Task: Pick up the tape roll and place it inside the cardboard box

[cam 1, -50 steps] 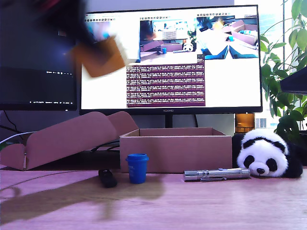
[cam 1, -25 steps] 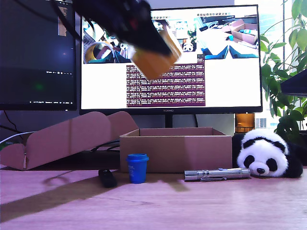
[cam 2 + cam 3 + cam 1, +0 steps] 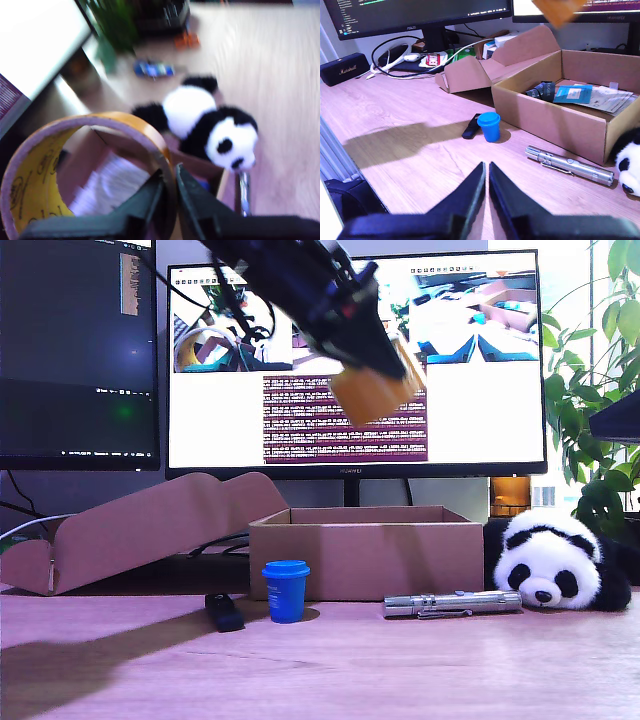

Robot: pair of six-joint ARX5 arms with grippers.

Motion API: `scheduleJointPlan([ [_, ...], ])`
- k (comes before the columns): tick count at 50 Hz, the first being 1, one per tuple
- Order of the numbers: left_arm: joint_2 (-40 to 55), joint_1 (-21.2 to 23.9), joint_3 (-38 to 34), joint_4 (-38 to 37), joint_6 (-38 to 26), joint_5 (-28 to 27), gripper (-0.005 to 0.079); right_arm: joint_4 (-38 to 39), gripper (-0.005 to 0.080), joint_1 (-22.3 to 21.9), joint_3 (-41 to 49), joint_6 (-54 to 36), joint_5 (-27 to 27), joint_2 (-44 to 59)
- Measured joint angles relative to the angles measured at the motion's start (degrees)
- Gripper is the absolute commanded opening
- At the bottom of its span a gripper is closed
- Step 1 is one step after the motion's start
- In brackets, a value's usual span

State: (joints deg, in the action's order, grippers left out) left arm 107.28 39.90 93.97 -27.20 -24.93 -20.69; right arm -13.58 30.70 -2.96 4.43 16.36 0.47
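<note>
Tape roll (image 3: 372, 388) is up in the air, in front of the big screen (image 3: 480, 390) and right above the cardboard box (image 3: 366, 555). My first gripper (image 3: 170, 192) holds it: the two dark fingers (image 3: 145, 200) pinch the wall of the ring, one inside and one outside. In the first wrist view the roll looks like a big orange ring with a yellow inside, and the box shows through the hole. In the exterior view my first arm (image 3: 300, 285) comes down from the top, slanting toward the exterior view's right. The box sits on the wooden table (image 3: 400, 670) with its top open. The second wrist view shows some papers (image 3: 607, 97) and a dark thing (image 3: 542, 91) lying inside it. A small blue cup (image 3: 286, 590) stands just in front of the box, and a little black thing (image 3: 224, 611) lies near the cup. A silver flashlight (image 3: 452, 603) lies in front of the box too. A plush panda (image 3: 555, 562) lies beside the box on the exterior view's right. A long slanted cardboard piece (image 3: 140, 530) leans on the exterior view's left. My second gripper (image 3: 486, 187) hangs over the table, well away from the box, with its two tips pressed together and nothing between them.
</note>
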Motion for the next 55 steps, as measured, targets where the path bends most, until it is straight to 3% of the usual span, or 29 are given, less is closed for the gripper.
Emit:
scheduleJointPlan([
  [19,13.8,-1.0,15.9,-13.4,-0.8,1.4,-0.0020,0.0,-0.0013,0.0,0.0,0.0,-0.1,0.0],
  [38,21.5,-1.2,16.2,-14.4,-2.6,2.6,-0.0020,-0.1,-0.0013,0.0,0.0,0.0,-0.1,0.0],
  [55,21.6,-1.4,16.2,-15.1,-3.8,2.2,-0.0007,-0.1,-0.0012,0.0,0.0,0.0,-0.1,0.0],
])
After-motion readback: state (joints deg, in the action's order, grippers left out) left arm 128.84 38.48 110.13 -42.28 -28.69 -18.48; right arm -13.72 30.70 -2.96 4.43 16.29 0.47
